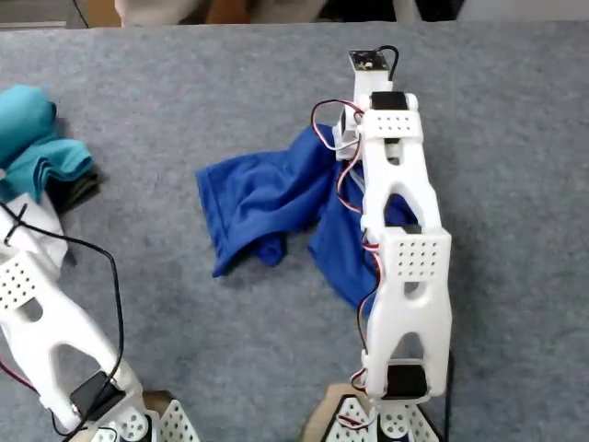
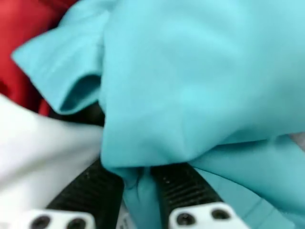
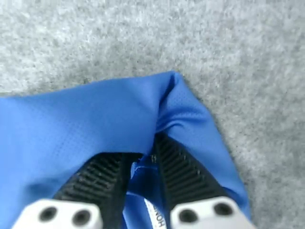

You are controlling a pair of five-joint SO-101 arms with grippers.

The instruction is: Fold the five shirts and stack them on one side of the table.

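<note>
Since the cloth is judged light and limp, hems are preferred as holds. Blue shirt (image 1: 262, 198) is seen crumpled at the middle of the table (image 1: 515, 138), its edge clamped by the right gripper (image 3: 142, 153); teal shirt (image 2: 190, 86), at the table's left edge, is pinched by the left gripper (image 2: 137, 175).

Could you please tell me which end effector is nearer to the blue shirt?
Right. The right end effector pinches the blue shirt; the left end effector grips the teal shirt, well aside.
</note>
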